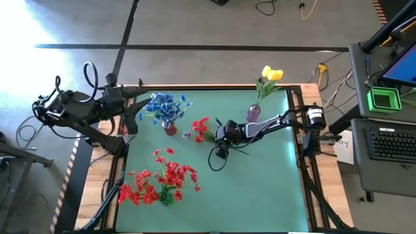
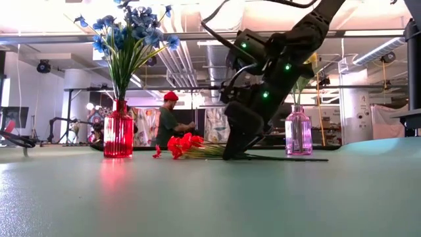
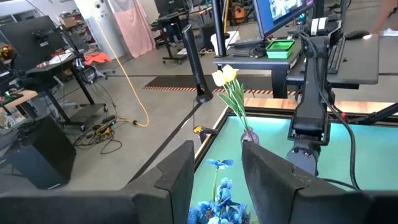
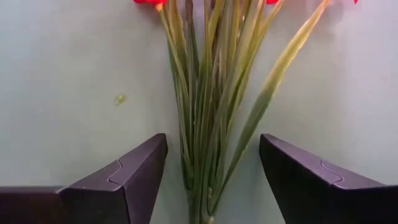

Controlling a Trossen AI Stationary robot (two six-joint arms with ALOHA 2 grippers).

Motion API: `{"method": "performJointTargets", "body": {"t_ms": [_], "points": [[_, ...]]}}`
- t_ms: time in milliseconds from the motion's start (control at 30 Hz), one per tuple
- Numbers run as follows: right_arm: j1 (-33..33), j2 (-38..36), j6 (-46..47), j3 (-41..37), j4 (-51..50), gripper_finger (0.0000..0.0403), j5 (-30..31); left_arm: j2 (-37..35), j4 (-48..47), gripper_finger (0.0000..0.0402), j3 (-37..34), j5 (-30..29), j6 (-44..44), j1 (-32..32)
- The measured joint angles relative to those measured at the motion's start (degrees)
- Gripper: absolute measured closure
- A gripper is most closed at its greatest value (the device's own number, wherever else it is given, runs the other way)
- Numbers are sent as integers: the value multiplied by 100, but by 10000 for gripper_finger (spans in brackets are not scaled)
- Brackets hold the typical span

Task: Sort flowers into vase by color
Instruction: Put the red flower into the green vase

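Right gripper [image 1: 221, 138] is down low at the middle of the green tabletop [image 1: 260, 188], jaws spread wide and released, straddling the stems of a red flower bunch [image 1: 201, 128] that lies flat on the surface. In the right wrist view the two dark fingers [image 4: 134, 171] sit on either side of the green stems [image 4: 208, 124], a clear gap on both sides, nothing pinched. From the low view the gripper [image 2: 237, 148] reaches right down to the tabletop beside the red blooms [image 2: 183, 143], stems trailing off to the right.

Over on the far left, the red vase [image 1: 170, 128] holds the blue flowers [image 1: 164, 106], standing upright; the low view shows that red vase [image 2: 118, 128] with its blue spray [image 2: 128, 29] fanning out above. On the far right, a pale purple vase [image 1: 253, 113] carries the yellow tulip-like flowers [image 1: 272, 74], leaning a touch toward the right.

Near left corner of the tabletop: a big loose pile of red flowers [image 1: 159, 182] lies flat, well apart from the vases.

Left gripper [image 1: 133, 116] waits at the far left edge just beside the blue flowers, jaws released; its wrist view shows the two fingers [image 3: 180, 180] apart with blue blooms [image 3: 221, 199] between them, gripping nothing.

A person in a red cap [image 2: 168, 122] stands in the room beyond.
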Motion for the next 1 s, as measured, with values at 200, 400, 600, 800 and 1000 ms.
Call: {"method": "performJointTargets", "body": {"t_ms": [200,400,600,800,1000], "points": [[-3,77,-5,24,46,198,-24,64,-1,279,0,2,-61,-10],[-50,-28,262,13,-29,315,-39,129,-86,279,0,7,-345,-85],[-45,-438,223,-17,-440,386,-115,140,-159,279,1,9,-673,-288],[56,-1315,227,-17,-1294,385,-95,128,-607,279,2,130,-1466,-653],[448,-2284,239,-17,-1821,385,-315,38,-822,279,2,708,-2102,-928]]}}
